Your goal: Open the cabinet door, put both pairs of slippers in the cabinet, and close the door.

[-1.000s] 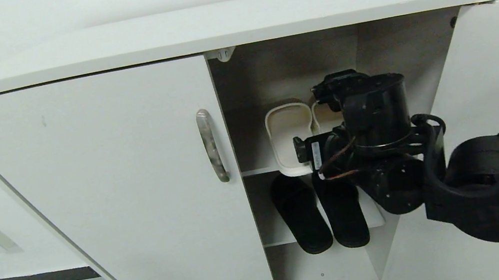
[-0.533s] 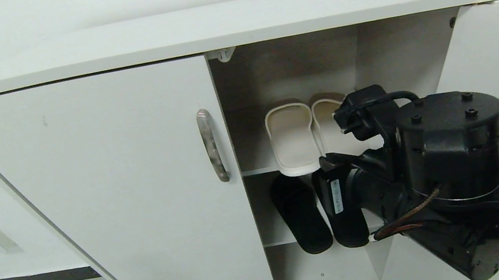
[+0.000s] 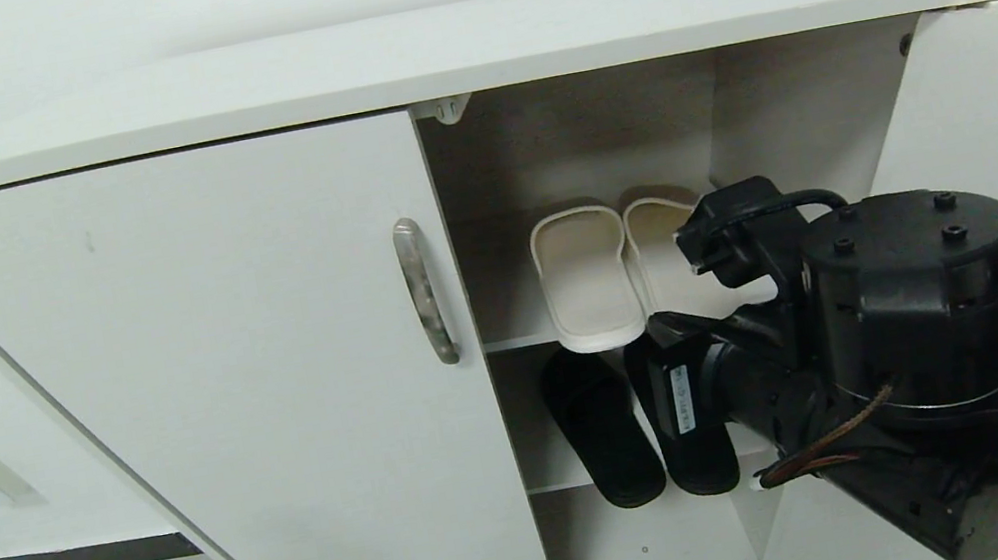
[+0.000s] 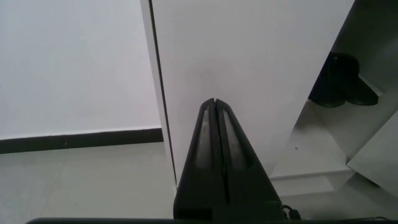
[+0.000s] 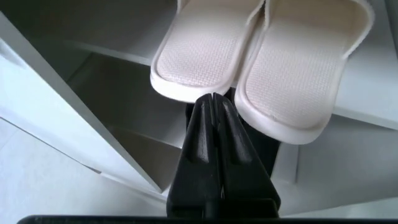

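The open door (image 3: 992, 137) is what the next move turns on. It stands upright, swung out from its hinge at the right edge of the cabinet (image 3: 421, 55), and lies off to the right of my right claw (image 5: 213, 99), inner face turned toward my arm. Its free edge runs out of the head view on my side and I can see no handle on it. I judge I must come round to its outer face, or catch that free edge, and sweep it leftward to shut it. The cream slippers (image 5: 261, 62) lie side by side on the upper shelf (image 5: 367, 106), heels toward me. They are straight ahead of my right claw, near its tips but apart from them. The black slippers (image 3: 599, 425) lie on the shelf below, beneath the claw, heels also outward. Both pairs are inside, so the stowing looks done. The fingers of my right claw are pressed together with nothing between them. My left claw (image 4: 214, 102) is likewise closed and empty, low in front of the closed door (image 4: 249, 50) and well apart from the open one, so the right arm is plainly the nearer. The risk I see is that the heels overhanging the shelf edges may catch the door as it comes round.
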